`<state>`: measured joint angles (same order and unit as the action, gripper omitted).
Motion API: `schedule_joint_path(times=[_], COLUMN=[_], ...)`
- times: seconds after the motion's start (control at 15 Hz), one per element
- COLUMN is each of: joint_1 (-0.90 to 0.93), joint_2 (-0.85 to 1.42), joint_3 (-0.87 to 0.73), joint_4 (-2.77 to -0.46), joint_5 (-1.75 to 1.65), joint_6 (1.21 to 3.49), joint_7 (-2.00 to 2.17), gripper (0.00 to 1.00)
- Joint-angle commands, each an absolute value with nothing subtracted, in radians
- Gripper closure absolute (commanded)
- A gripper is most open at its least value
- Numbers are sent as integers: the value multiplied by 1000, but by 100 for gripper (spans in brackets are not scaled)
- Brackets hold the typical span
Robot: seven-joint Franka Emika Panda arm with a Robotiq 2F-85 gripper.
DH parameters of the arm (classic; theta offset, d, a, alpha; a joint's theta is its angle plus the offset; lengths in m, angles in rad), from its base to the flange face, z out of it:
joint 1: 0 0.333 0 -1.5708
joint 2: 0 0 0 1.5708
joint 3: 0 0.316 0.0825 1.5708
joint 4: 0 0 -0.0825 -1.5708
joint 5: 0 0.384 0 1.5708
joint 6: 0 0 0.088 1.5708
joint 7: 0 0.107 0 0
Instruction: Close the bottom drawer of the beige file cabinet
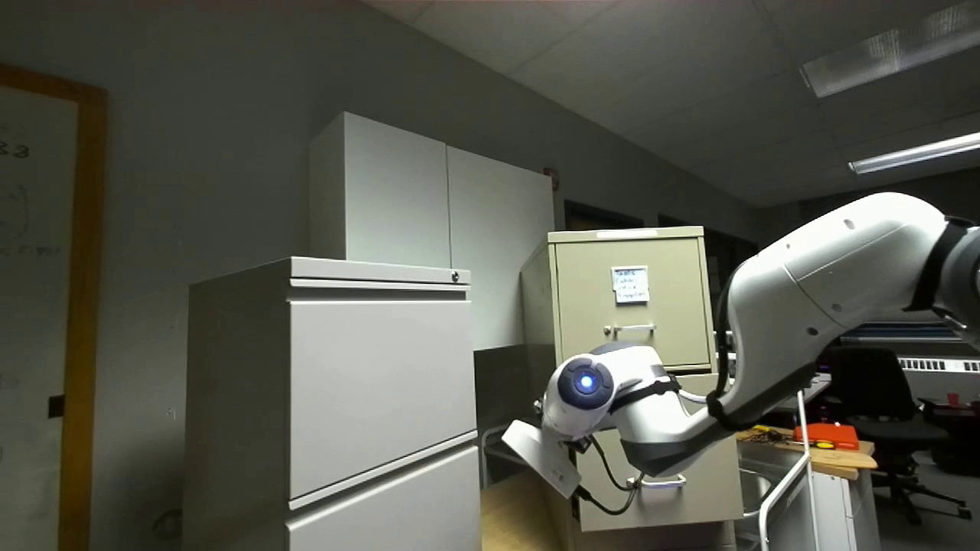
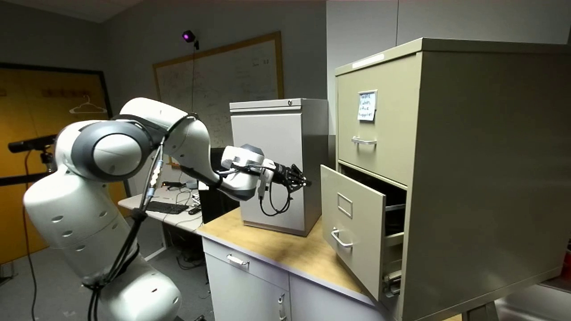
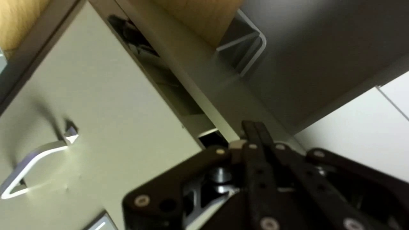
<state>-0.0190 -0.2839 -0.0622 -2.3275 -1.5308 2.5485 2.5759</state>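
The beige file cabinet (image 1: 586, 306) (image 2: 482, 178) stands upright with its top drawer (image 1: 674, 298) (image 2: 392, 129) shut. Its bottom drawer (image 1: 697, 513) (image 2: 363, 243) is pulled out, with a dark gap behind its front in an exterior view. The drawer front (image 3: 121, 105) and its metal handle (image 3: 32, 166) fill the left of the wrist view. My gripper (image 2: 305, 182) is shut and empty, in the air near the drawer front's side edge. In the wrist view its fingertips (image 3: 252, 124) lie together over the cabinet's side. Whether they touch anything cannot be told.
A pale grey cabinet (image 1: 383, 390) (image 2: 267, 165) stands beside the beige one, close to my arm. Both rest on a wooden countertop (image 2: 267, 243). A light grey cupboard (image 1: 398, 199) stands behind. A thin metal frame (image 3: 255, 41) shows beside the cabinet.
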Motion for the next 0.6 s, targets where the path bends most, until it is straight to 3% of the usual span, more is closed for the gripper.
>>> schedule_joint_path(times=[0.0, 0.27, 0.53], joint_1=[-33, -69, -50], joint_2=[-408, -422, -366], joint_3=[-106, -138, -256], joint_4=[-2465, -2511, -2528], joint_5=[-1475, -1459, -1325], joint_6=[2623, 2565, 2812], joint_7=[2513, 2520, 2415], gripper=[100, 100, 100])
